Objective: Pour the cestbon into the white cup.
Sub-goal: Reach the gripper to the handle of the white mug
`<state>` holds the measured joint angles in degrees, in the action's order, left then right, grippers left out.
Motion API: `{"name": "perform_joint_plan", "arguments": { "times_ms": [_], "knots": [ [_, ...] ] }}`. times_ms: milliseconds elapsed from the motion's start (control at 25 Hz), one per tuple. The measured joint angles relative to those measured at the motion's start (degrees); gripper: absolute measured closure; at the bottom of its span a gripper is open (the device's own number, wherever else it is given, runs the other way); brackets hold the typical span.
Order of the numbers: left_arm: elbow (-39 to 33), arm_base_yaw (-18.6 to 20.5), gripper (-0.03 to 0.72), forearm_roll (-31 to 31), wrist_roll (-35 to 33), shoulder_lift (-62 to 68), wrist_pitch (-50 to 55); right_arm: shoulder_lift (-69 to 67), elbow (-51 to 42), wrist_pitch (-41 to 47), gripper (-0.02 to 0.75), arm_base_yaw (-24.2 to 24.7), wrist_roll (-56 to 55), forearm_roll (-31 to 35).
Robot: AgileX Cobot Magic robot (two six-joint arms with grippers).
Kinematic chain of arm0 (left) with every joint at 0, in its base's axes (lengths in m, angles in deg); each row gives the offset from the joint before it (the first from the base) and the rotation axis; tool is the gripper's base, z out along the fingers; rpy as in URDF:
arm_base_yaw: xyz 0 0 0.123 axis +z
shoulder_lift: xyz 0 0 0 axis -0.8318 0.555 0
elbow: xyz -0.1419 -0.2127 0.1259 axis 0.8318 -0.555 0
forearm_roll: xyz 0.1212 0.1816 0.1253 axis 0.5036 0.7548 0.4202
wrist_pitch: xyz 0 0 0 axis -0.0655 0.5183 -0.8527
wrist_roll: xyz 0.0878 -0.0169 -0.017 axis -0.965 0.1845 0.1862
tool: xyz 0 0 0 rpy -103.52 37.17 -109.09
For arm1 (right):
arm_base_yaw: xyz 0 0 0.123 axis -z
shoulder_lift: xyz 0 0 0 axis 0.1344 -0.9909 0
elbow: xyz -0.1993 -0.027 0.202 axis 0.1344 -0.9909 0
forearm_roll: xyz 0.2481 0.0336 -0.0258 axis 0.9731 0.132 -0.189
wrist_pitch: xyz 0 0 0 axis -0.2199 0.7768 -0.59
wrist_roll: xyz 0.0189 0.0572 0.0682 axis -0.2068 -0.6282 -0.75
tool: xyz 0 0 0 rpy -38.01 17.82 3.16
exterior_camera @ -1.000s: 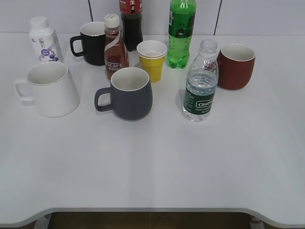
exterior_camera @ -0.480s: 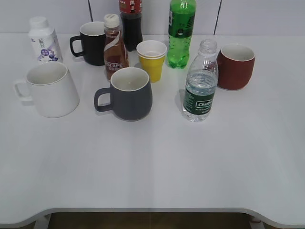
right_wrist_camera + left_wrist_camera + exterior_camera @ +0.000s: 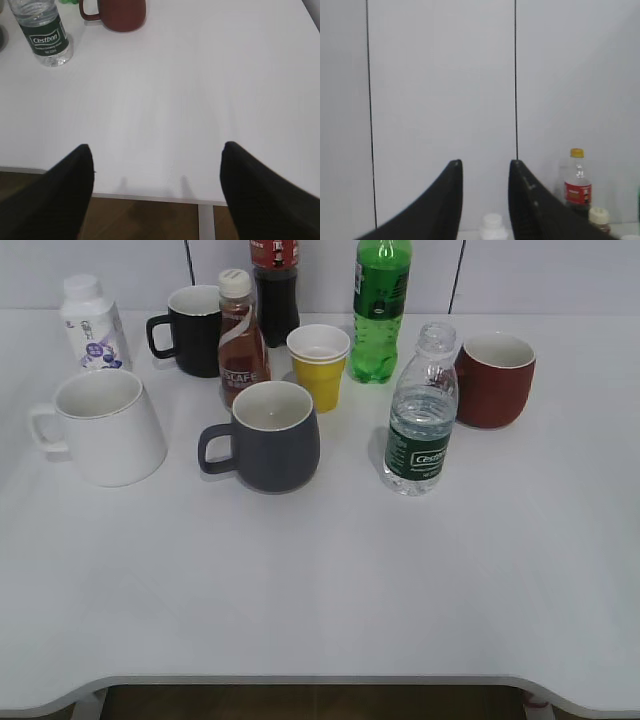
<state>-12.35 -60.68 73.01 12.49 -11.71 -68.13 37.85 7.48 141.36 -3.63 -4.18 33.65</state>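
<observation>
The right tool [image 3: 157,155] hung released above the near edge of the worktop [image 3: 190,90], its fingers spread wide with nothing between them. The cestbon [image 3: 45,35] stood upright, capless, well ahead of that tool and to its left, a red mug [image 3: 120,12] just beyond it. The left tool [image 3: 485,167] faced the wall, its fingers a narrow gap apart and grasping nothing. The white cup [image 3: 105,425] sat far from the cestbon, beyond a grey mug [image 3: 270,435].
</observation>
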Motion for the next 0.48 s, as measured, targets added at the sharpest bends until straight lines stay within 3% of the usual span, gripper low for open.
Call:
{"name": "perform_joint_plan", "arguments": {
  "times_ms": [200, 480],
  "knots": [
    [-4.40, 0.00, 0.447, 5.45, -0.05, 17.74, -16.19, 0.00, 0.00, 0.00, 0.148, 0.00, 0.00, 0.00],
    [-6.30, 1.48, 0.447, 5.60, -0.05, 50.79, -36.10, 0.00, 0.00, 0.00, 0.148, 0.00, 0.00, 0.04]
  ]
}}
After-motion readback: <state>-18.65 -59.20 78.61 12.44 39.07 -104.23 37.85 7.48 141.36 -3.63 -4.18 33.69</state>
